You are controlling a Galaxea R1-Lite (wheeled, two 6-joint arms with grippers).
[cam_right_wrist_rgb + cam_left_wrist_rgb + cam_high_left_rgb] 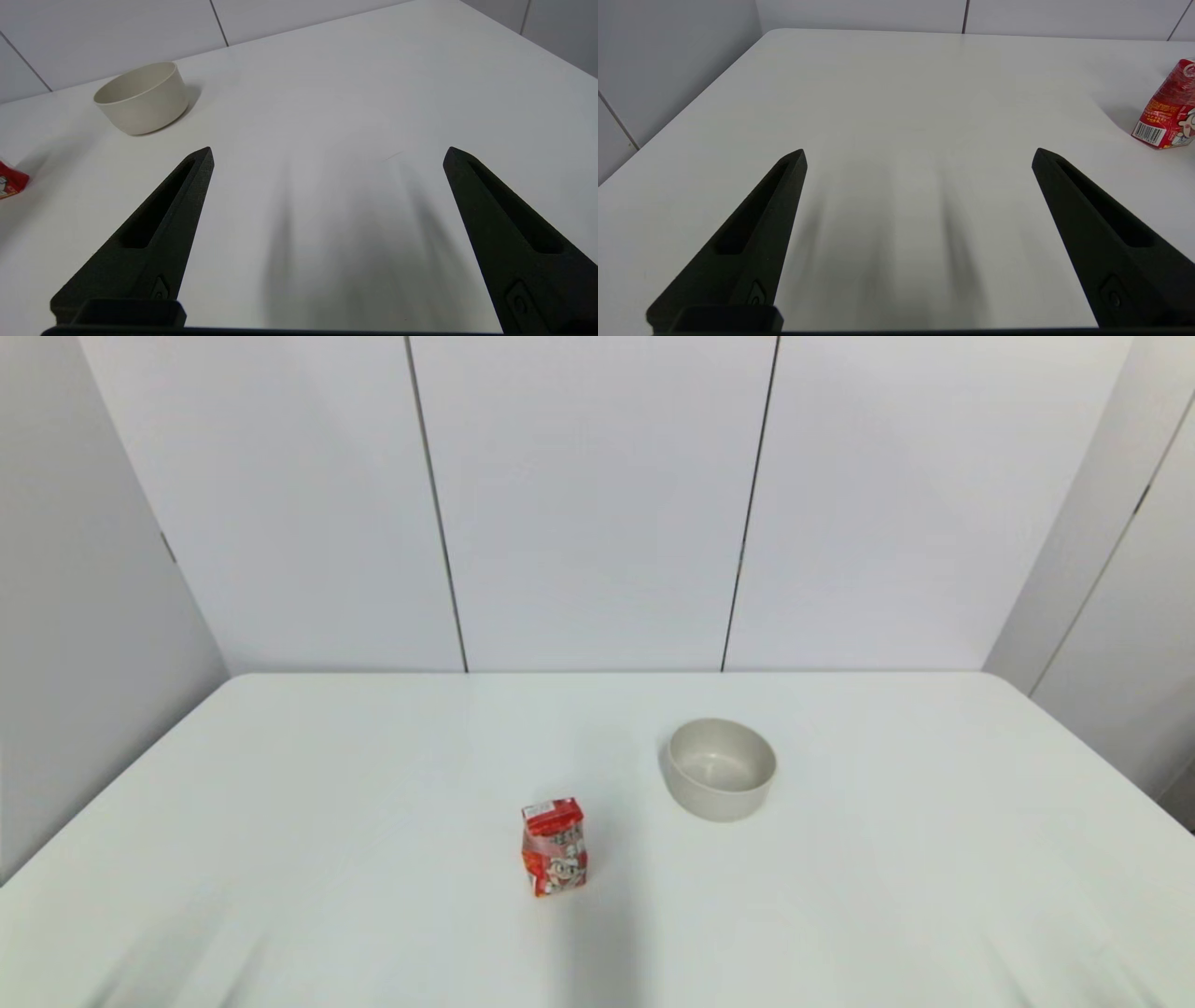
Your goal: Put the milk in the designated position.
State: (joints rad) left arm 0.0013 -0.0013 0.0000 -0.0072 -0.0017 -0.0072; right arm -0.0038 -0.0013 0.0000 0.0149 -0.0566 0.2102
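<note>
Milk upright on table, near bowl. Left gripper, right gripper: fingers spread, nothing held.

The milk stands upright on the table, near the middle and toward the robot's edge. The bowl sits on the table to the milk's right and farther back, near it but apart. Wall panels stand behind the table's far edge.
</note>
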